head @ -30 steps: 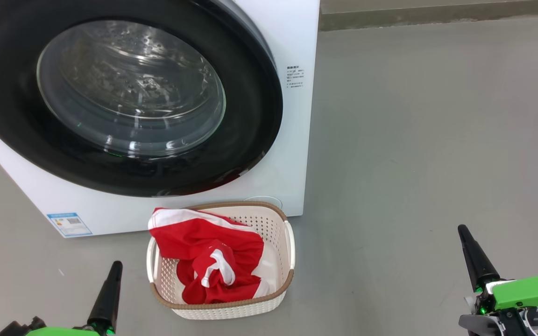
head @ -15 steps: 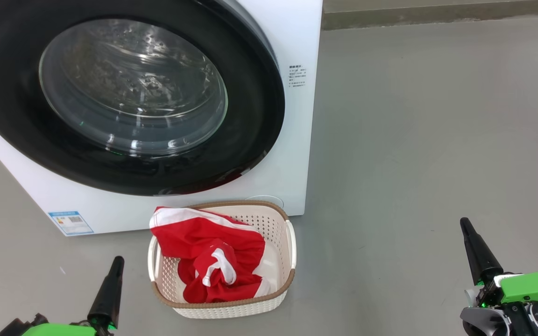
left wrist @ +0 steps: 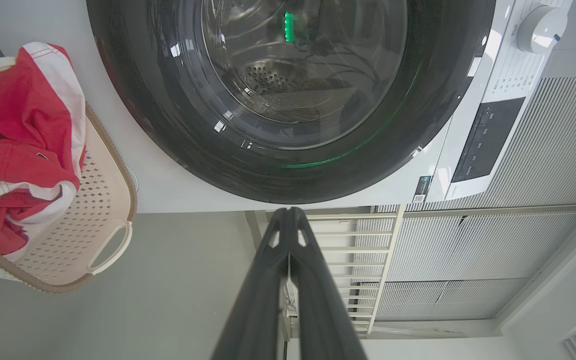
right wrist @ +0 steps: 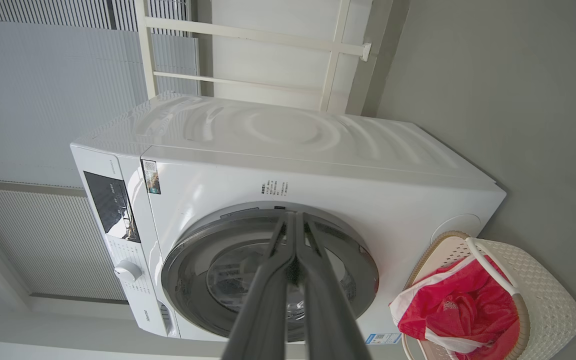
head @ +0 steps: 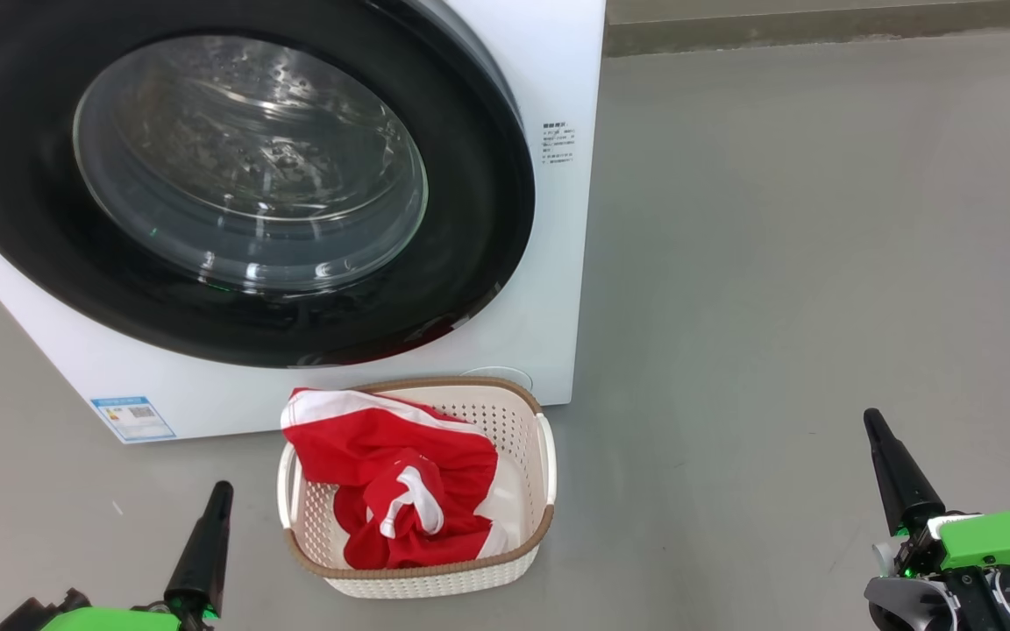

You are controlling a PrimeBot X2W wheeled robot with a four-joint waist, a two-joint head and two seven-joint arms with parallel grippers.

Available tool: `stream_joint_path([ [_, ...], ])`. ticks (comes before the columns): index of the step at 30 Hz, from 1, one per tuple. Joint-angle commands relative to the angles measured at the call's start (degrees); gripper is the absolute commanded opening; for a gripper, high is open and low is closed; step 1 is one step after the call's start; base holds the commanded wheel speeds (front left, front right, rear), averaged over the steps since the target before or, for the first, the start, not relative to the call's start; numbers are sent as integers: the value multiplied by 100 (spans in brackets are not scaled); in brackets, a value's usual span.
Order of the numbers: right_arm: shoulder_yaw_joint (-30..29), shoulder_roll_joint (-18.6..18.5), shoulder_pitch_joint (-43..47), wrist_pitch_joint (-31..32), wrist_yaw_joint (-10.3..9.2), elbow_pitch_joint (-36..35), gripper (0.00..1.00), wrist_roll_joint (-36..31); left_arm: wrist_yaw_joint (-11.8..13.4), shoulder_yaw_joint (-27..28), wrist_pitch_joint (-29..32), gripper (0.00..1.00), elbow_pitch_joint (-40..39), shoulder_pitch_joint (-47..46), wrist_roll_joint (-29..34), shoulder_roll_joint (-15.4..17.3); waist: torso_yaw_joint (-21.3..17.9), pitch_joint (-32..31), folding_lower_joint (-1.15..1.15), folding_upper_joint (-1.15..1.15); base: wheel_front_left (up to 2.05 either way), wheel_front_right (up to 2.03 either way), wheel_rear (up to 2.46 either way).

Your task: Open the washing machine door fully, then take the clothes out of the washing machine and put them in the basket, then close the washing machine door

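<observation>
Either side of the basket (head: 470, 405), left pincer (head: 223, 487) and right pincer (head: 870, 417), closed, empty, tips forward.

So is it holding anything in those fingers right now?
Nothing. The left gripper and right gripper are both shut, empty; the red clothes lie in the basket.

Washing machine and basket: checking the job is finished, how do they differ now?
The big white box-shaped washing machine dwarfs the small cream-white perforated plastic basket. The machine is shut by its round black-rimmed glass door; the basket is open-topped. The machine's drum looks bare through the glass; the basket holds the red fabric clothes. Both stand on the grey floor.
</observation>
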Motion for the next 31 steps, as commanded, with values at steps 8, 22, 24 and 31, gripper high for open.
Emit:
stream_joint_path([
  [8,90,-80,-243,23,-3,-172,0,9,-44,187,27,0,-117,-226,-40,62,0,0,0,0,0,0,0],
  [22,84,-76,-244,28,-3,-171,0,5,-44,186,27,0,-118,-226,-41,62,0,0,0,0,0,0,0],
  [24,83,-75,-244,29,-3,-171,0,4,-44,186,27,0,-118,-226,-41,62,0,0,0,0,0,0,0],
  [31,81,-74,-244,30,-3,-171,0,2,-44,186,27,0,-118,-226,-41,62,0,0,0,0,0,0,0],
])
